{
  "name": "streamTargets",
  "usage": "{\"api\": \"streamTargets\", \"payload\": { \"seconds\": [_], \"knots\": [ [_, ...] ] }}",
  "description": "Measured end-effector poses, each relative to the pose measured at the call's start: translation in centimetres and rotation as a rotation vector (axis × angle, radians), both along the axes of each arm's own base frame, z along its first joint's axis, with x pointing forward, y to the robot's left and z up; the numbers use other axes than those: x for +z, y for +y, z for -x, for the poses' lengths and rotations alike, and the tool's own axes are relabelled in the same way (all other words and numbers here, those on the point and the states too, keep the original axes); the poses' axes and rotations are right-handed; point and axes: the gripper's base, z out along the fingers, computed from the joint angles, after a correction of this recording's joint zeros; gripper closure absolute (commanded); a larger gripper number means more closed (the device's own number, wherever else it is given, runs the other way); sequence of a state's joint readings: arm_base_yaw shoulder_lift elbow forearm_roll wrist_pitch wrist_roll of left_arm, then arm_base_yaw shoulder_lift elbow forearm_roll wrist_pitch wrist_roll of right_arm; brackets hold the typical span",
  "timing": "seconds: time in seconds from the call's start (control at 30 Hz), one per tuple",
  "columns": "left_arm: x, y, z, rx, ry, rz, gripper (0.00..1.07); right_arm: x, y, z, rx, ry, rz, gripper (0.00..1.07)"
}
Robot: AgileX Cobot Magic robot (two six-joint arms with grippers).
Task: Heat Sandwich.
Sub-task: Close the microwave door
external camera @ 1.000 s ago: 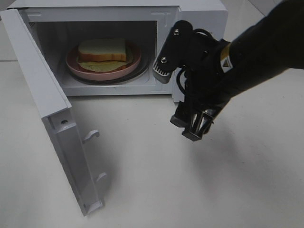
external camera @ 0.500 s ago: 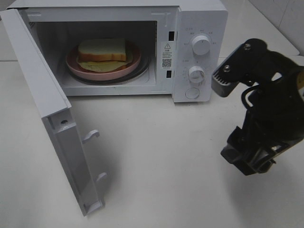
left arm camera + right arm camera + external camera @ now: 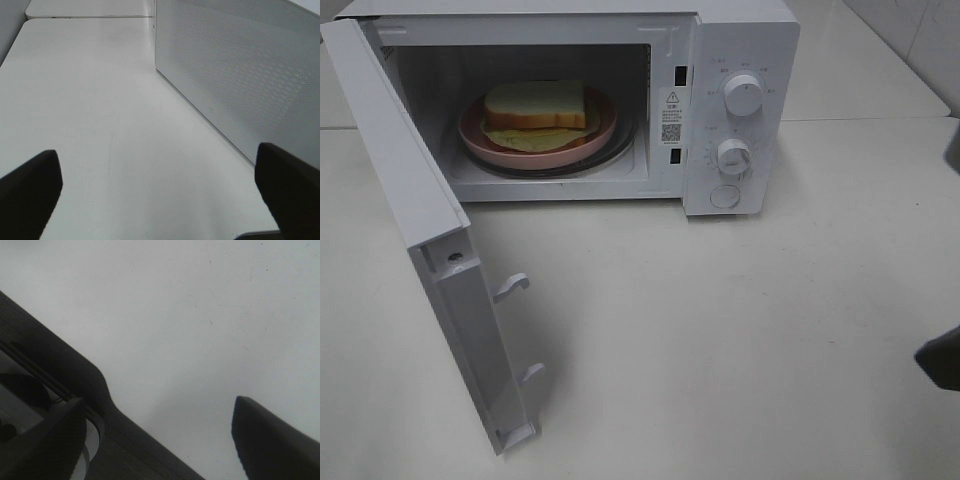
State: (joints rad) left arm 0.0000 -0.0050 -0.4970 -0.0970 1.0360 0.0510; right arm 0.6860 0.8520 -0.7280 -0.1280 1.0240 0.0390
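Your sandwich (image 3: 535, 105) sits on the pink plate (image 3: 480, 140) inside the open microwave (image 3: 740, 60), well apart from both grippers.
Left gripper (image 3: 159, 175): jaws wide, empty. Only its wrist view shows a dotted white panel (image 3: 240, 75) nearby.
Right gripper (image 3: 157, 405): wide, empty, over the white table (image 3: 720, 320).

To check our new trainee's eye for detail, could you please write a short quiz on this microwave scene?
1. True or false: the microwave door stands open.
2. Where does the sandwich lie? A) on a blue tray B) on the pink plate inside the microwave C) on top of the microwave
3. Fill in: the left pincer holds nothing; its jaws stand ____.
Key: 1 true; 2 B; 3 open.
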Motion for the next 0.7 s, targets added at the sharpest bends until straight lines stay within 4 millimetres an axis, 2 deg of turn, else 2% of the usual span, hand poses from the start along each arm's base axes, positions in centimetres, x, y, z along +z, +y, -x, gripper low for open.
{"api": "streamTargets", "payload": {
  "seconds": [0.23,0.5,0.7],
  "knots": [
    [0.0,0.0,0.0,0.0,0.0,0.0,0.01,1.3,-2.0,2.4,-0.01,-0.046,-0.038,0.31],
    [0.0,0.0,0.0,0.0,0.0,0.0,0.01,2.9,-5.2,6.3,-0.018,-0.192,-0.161,0.31],
    [0.0,0.0,0.0,0.0,0.0,0.0,0.01,3.2,-6.4,7.6,-0.02,-0.26,-0.21,0.31]
  ]
}}
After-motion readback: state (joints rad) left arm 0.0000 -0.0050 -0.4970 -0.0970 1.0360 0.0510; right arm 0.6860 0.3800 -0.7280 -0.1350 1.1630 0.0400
